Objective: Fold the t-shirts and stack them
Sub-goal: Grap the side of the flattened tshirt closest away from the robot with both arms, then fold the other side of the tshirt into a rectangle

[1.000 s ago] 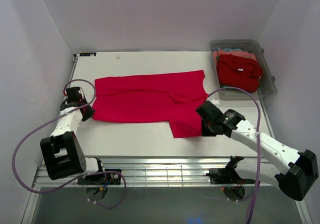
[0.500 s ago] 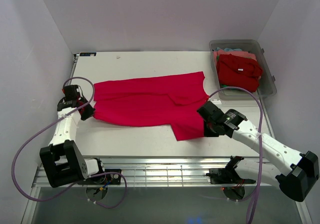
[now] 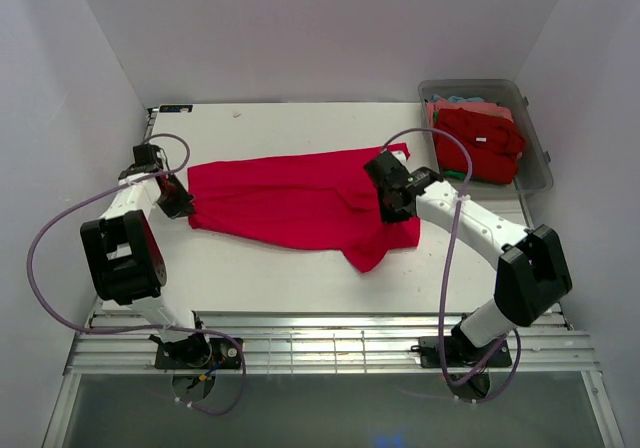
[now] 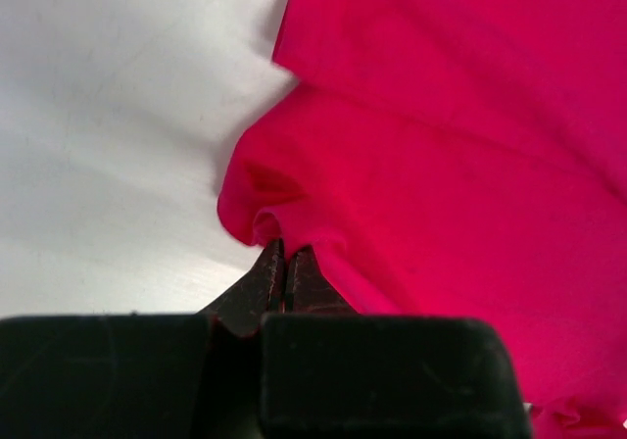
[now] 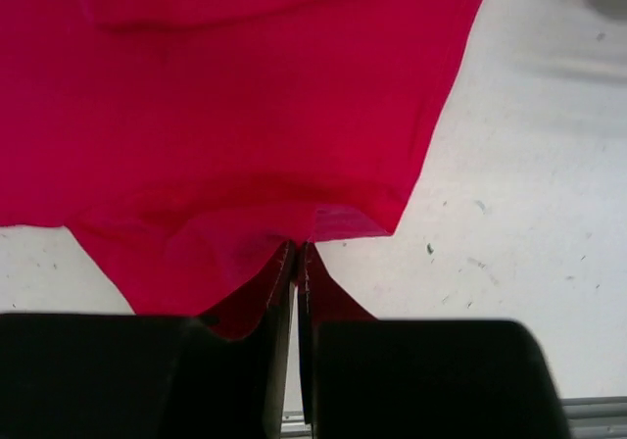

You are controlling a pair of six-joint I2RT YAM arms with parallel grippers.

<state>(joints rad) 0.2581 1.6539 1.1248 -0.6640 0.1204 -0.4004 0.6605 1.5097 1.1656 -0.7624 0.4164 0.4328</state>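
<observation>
A crimson-red t-shirt [image 3: 290, 198] lies spread across the middle of the table, with its front right part bunched into a fold. My left gripper [image 3: 186, 206] is at the shirt's left edge. In the left wrist view it [image 4: 284, 255] is shut on a pinch of that red hem [image 4: 257, 221]. My right gripper [image 3: 400, 211] is over the shirt's right part. In the right wrist view it [image 5: 299, 250] is shut on a raised fold of the t-shirt [image 5: 245, 116]. More t-shirts [image 3: 478, 143], mostly red, lie piled in a bin.
A clear plastic bin [image 3: 535, 138] stands at the table's back right corner. Bare white table [image 3: 260, 273] shows in front of the shirt and behind it. Purple cables loop from both arms. A metal rail runs along the near edge [image 3: 320, 343].
My right gripper has swung from the front right towards the back, carrying the shirt's near right part over the body. My left gripper has shifted back a little with the left edge.
</observation>
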